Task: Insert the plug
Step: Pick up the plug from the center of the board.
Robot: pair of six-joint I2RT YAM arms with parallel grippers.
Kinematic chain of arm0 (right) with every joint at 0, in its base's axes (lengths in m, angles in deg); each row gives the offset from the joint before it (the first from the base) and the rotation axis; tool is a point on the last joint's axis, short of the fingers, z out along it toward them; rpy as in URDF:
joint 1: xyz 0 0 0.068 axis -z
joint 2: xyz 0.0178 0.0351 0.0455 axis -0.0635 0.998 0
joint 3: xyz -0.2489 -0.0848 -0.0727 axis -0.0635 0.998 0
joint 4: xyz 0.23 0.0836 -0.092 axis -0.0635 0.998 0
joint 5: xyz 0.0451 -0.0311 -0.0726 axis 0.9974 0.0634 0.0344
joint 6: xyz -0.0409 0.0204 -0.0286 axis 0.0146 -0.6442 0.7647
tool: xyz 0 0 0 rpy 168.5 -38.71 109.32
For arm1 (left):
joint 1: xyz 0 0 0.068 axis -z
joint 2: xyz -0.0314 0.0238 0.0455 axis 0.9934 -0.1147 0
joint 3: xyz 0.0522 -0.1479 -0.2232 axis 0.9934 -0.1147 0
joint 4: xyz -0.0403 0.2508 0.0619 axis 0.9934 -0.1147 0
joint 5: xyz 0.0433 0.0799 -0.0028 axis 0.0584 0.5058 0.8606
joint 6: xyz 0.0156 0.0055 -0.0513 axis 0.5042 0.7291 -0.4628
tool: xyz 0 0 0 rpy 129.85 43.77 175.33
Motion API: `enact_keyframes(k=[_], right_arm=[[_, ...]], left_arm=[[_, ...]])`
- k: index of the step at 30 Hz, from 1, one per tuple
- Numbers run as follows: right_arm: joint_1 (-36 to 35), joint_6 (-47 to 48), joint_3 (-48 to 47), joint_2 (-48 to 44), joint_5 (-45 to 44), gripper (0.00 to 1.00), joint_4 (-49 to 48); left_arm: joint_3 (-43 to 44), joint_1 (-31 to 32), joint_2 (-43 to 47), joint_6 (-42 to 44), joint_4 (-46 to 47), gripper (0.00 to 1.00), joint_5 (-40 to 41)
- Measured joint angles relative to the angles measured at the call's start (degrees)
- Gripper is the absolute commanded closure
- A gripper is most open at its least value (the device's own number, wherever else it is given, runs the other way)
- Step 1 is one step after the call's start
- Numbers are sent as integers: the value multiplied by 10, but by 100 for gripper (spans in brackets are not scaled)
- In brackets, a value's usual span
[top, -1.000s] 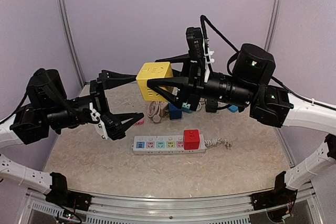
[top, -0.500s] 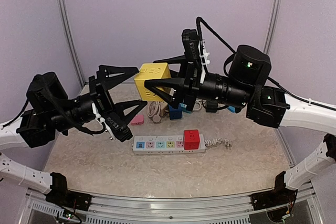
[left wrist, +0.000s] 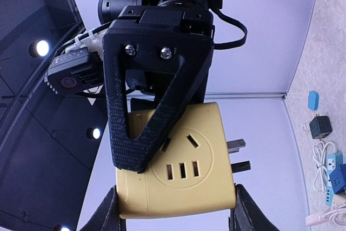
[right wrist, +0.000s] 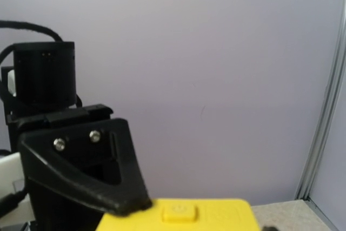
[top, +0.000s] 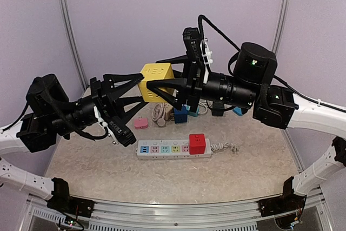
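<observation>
- Yellow cube plug (top: 157, 76) hangs in mid-air high above the counter (top: 108, 171).
- Right jaws clamp it, one finger across its socket face.
- Left jaws flank two opposite sides; I cannot tell whether they press on it.

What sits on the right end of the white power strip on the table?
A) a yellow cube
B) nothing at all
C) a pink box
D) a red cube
D: a red cube sits on the right end of the power strip; the yellow cube is up in the air.
</observation>
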Motion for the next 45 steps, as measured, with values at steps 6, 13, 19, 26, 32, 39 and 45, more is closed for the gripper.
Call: enact_keyframes(k=[6, 13, 19, 26, 32, 39, 45], right_arm=[[0, 5, -17, 0, -16, 16, 46], [-2, 8, -59, -6, -86, 1, 214], [-3, 3, -168, 23, -127, 0, 435], [-3, 11, -301, 142, -123, 0, 588], [-3, 41, -361, 210, -94, 0, 648], [-3, 71, -368, 225, -32, 0, 666], [-3, 75, -360, 222, -34, 1, 661]], left_arm=[[0, 1, 0, -6, -6, 100, 3], [-4, 0, 8, 26, -75, 100, 8], [-14, -8, 17, 78, -154, 100, 17], [-25, -9, 14, 111, -227, 100, 19], [-37, -8, 9, 118, -268, 100, 24], [-37, -9, 12, 111, -263, 100, 29], [-39, -12, 23, 108, -256, 100, 28]])
